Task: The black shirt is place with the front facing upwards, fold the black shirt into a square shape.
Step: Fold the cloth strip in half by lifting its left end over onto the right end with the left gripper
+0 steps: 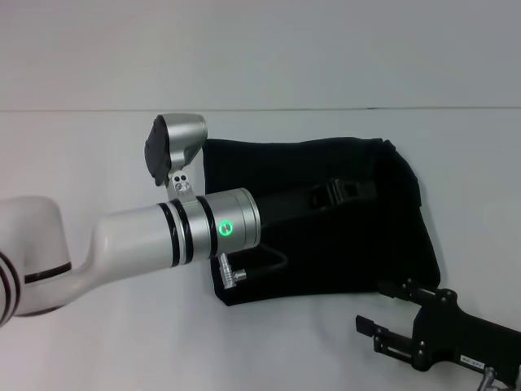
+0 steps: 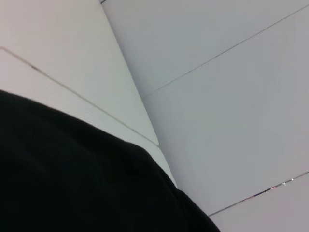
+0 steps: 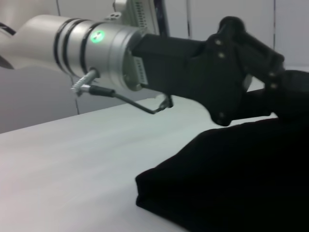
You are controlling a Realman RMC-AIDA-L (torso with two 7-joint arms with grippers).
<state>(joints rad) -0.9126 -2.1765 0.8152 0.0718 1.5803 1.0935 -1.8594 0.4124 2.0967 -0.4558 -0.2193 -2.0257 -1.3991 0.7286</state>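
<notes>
Shirt (image 1: 326,244) folded on table (image 1: 98,147), left gripper (image 1: 358,191) above it — grip unclear, right gripper (image 1: 387,314) open

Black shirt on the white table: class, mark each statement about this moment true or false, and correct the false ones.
1. The black shirt is already folded into a compact shape. True.
2. The left gripper reaches over the shirt. True.
3. The right gripper is above the middle of the shirt. False: it is by the shirt's near right corner, close to the table edge.
4. White lettering shows on the shirt. False: only plain black cloth is visible.
</notes>
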